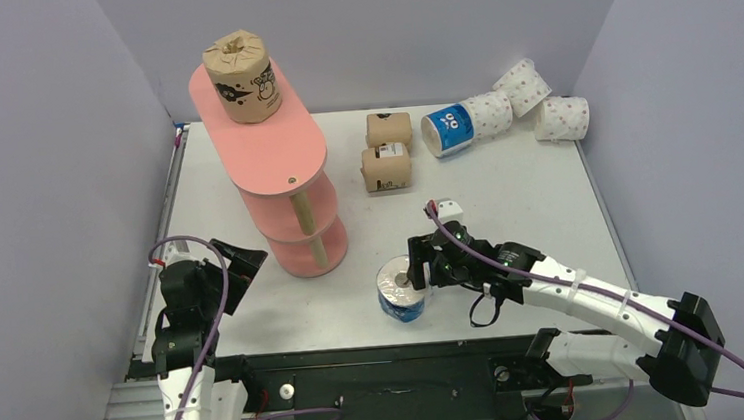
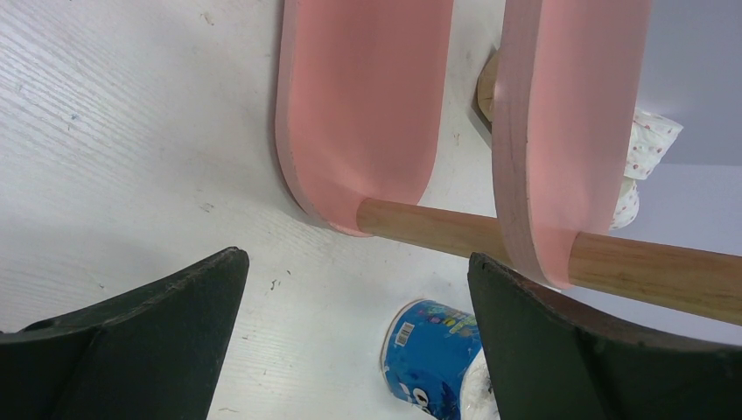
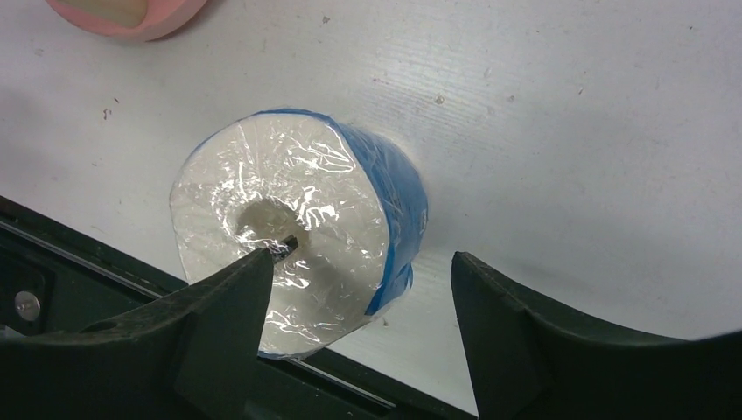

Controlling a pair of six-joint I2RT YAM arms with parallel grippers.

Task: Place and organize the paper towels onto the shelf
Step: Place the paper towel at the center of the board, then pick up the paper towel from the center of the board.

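**Roll on end beside the open right tool**

Top view: a blue plastic-wrapped cylindrical paper-towel roll [image 1: 400, 290] is seen standing on end on the white tabletop [image 1: 508, 199] near the front edge, its long axis vertical. The right tool [image 1: 418, 270] is held at the roll's upper right side with its jaws parted. The left tool [image 1: 241, 258] is held wide and empty near the foot of the tall salmon-pink three-tier shelf [image 1: 261, 128]. The shelf lies left of and beyond the roll, with bare tabletop between. The right arm is judged nearer the roll, the left arm nearer the shelf. One brown printed roll [image 1: 237, 77] is stood on the top tier. Two more brown rolls [image 1: 386, 167], a second blue roll on its side [image 1: 448, 130] and three white pink-dotted rolls [image 1: 489, 113] are left at the far side, well apart from both tools.

Left wrist view: two pink boards and a light wooden post [image 2: 437, 229] are framed between wide black fingers. The upright blue roll is seen low, beyond the post.

Right wrist view: the roll's white end face is looked down on. One finger [image 3: 219, 306] overlaps the rim of that face, and whether it touches cannot be told. The other finger stands clear over bare tabletop, so nothing is gripped. No sideways shift of the jaws is judged necessary, as the roll's wall already lies between them. The post and the overhanging boards are judged the likeliest obstruction on the way to a lower tier.
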